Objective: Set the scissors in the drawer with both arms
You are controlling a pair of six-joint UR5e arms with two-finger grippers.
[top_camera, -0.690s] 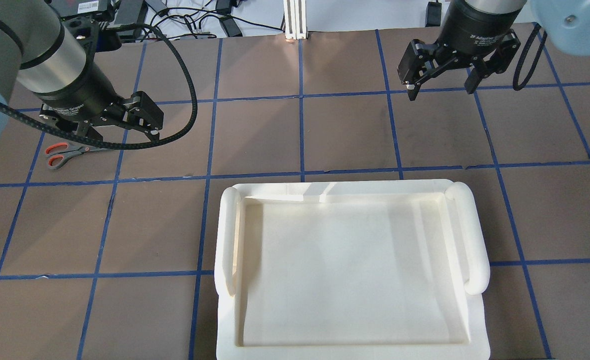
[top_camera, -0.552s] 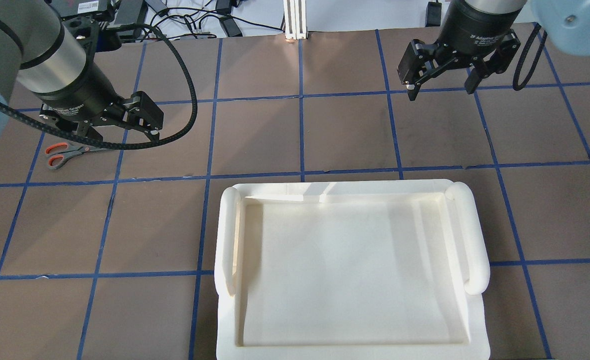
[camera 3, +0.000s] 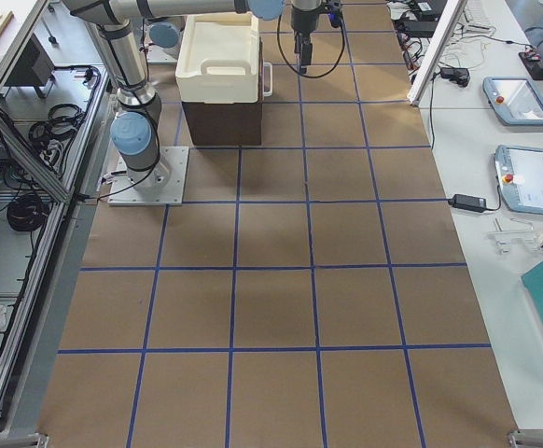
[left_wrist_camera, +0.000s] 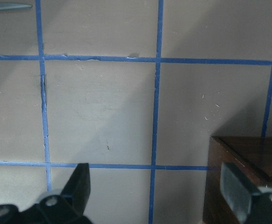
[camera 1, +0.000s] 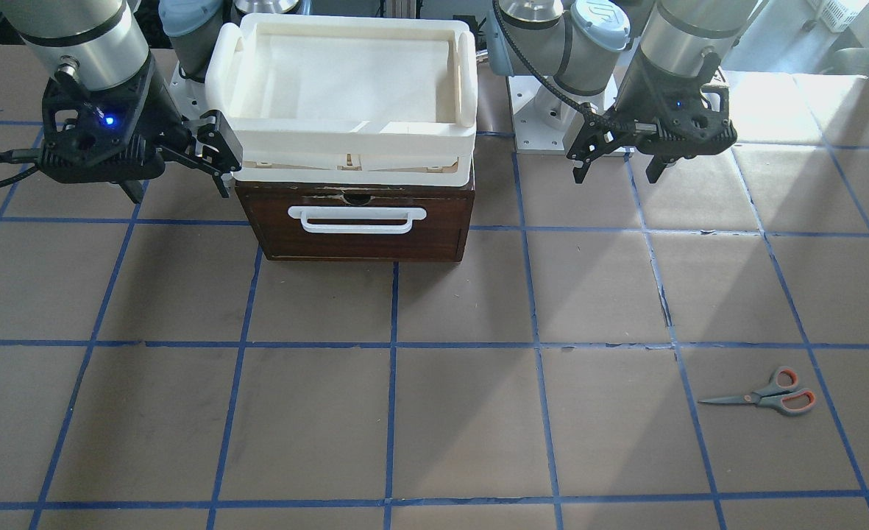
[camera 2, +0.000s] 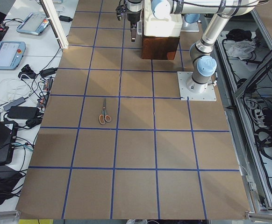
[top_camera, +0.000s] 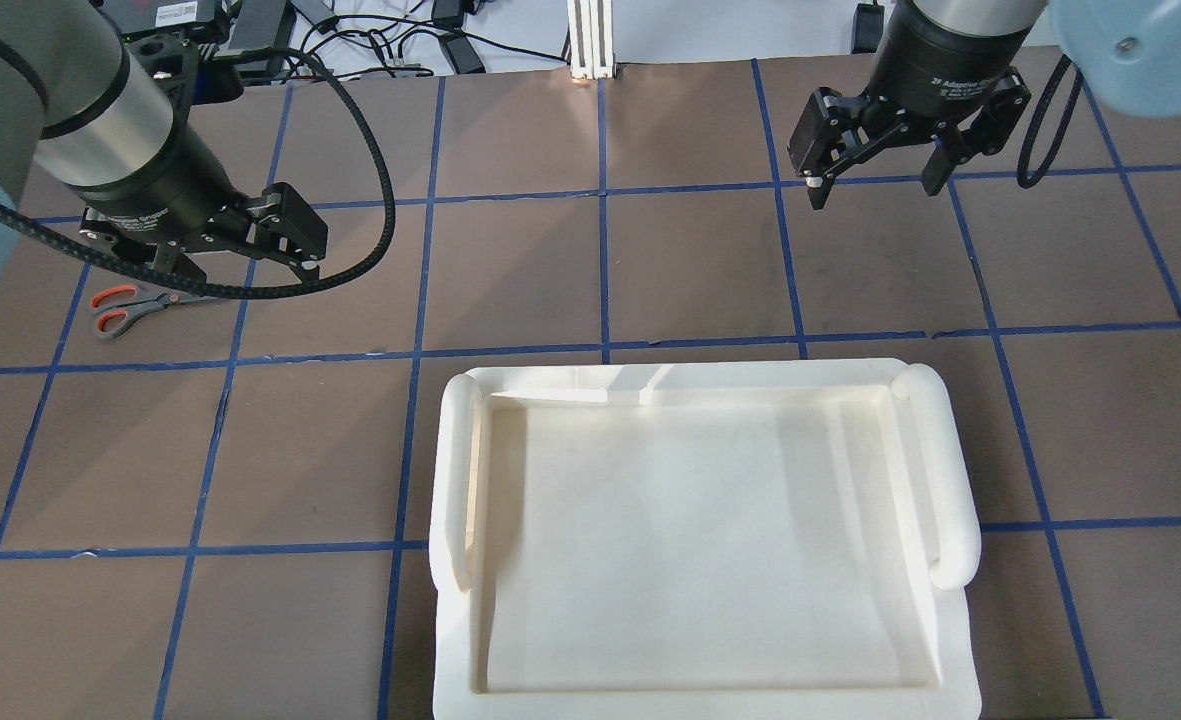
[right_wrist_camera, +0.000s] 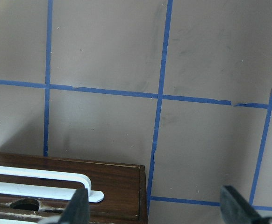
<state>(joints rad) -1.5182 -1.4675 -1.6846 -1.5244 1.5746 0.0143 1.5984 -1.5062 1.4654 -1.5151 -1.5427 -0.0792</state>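
Here the scissors [camera 1: 765, 396] lie flat on the tabletop [camera 1: 405, 427], closed, on the left arm's side and far out from the robot's base. Their blades point toward the right arm's side and the grey, orange-lined loops toward the left. Nothing touches them.

The left gripper [camera 1: 616, 175] hangs in the air close to the robot's base, to the left of the drawer [camera 1: 360, 246]. Its jaws are spread wide with nothing between them. It is well apart from the scissors, which lie farther out and a little more to the left. In the overhead view this gripper's cable covers only part of the blades, and the rest shows beside the loops. In the left wrist view only the blades up to the pivot screw show, at the far left corner.

The right gripper [camera 1: 180, 190] hovers at the drawer's right side, near its front corner. It too is spread wide and carries nothing. Its nearer finger is just beside the white bin [camera 1: 346, 140] that sits on top of the drawer unit.

The drawer is shut, its dark brown front and white bar handle [camera 1: 357, 219] facing away from the robot.
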